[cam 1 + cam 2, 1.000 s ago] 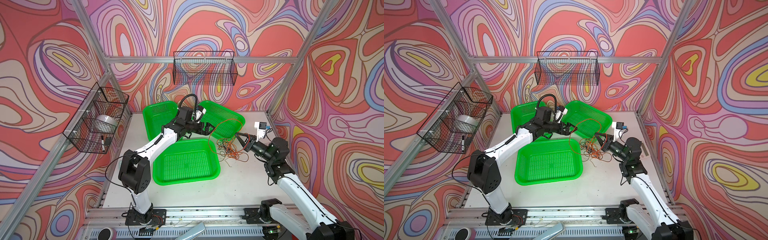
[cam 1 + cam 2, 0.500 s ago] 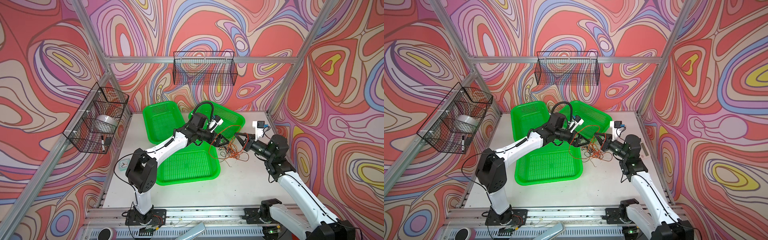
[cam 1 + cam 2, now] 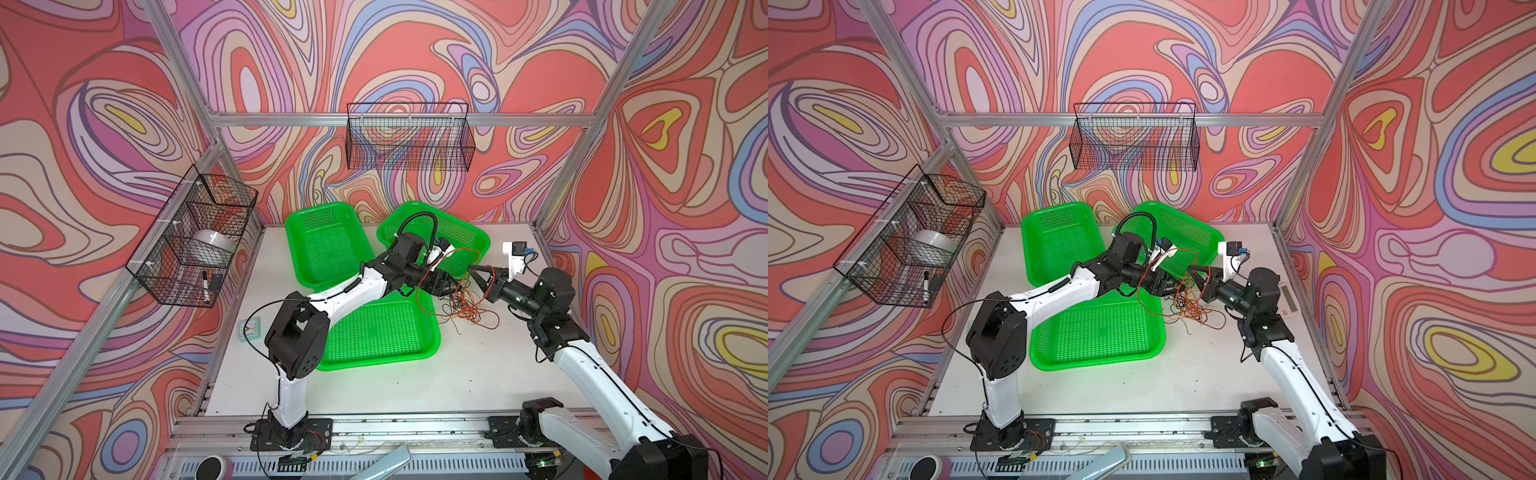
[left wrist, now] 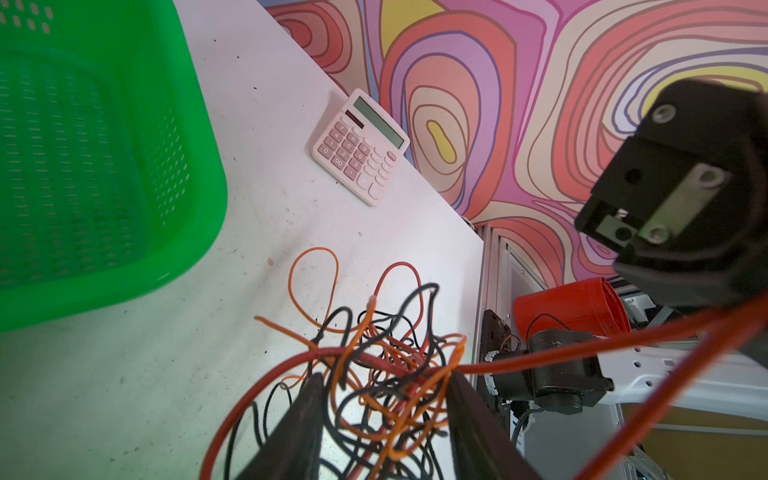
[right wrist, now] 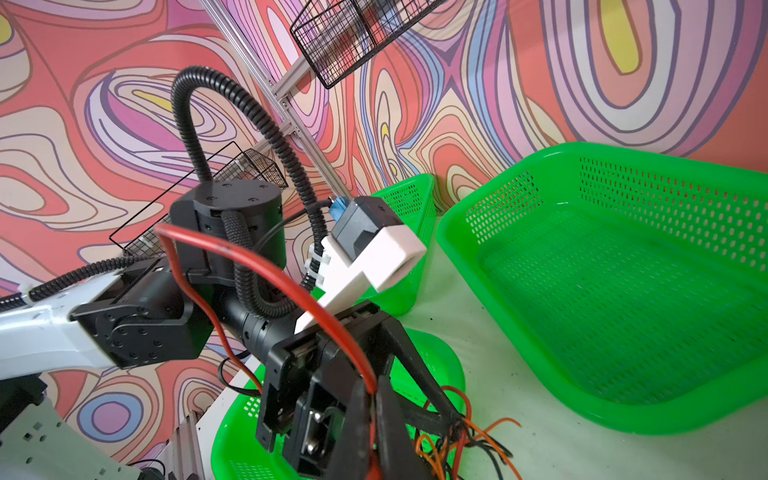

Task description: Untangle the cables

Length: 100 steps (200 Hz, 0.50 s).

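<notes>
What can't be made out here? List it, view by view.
Both top views: single strands of the tangle are too thin to trace; the left gripper covers part.
Left wrist view: the tangle's lower part is cut off by the edge and hidden by blurred fingers.
Right wrist view: the red cable past the right gripper is hidden.
In a top view: the calculator is half hidden by the right arm.

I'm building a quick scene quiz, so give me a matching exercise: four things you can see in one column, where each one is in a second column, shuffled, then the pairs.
1. red cable
2. pink calculator
3. cable tangle
4. marker pen

A. in the wire basket
B. inside the open left gripper
C. pinched in the shut right gripper
D. keys up on the table

Pairs: 1-C, 2-D, 3-B, 4-A
</notes>
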Motion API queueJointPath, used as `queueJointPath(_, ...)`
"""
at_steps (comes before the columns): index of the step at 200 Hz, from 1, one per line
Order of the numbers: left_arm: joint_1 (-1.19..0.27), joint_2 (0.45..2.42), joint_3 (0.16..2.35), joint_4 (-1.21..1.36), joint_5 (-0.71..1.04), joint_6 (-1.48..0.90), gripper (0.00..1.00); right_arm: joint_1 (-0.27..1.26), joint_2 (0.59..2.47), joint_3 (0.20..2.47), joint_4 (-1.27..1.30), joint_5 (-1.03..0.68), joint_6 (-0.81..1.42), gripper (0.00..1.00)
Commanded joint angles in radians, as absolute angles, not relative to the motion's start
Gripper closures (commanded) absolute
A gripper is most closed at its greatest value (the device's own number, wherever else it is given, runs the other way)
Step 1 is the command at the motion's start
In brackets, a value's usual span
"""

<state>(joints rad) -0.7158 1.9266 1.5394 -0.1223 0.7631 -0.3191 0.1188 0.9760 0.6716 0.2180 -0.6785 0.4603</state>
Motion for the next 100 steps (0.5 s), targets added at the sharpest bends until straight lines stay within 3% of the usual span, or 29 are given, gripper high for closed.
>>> queueJointPath(1,-0.732,1.954,1.567,-0.065,0.745,-0.33,0.66,0.114,0.98,0.695,0.264,-0.69,0.445,1.0)
queueJointPath(40,-0.751,1.965,1.575,-0.059,0.668,-0.317,1.0,0.115,0.966,0.695,0.247,-0.675,0.433,1.0)
queueJointPath(100,-0.755,2.023,1.663,-0.229,0.393,-0.289,1.0,0.115,0.87,0.795,0.059,-0.503,0.355,1.0)
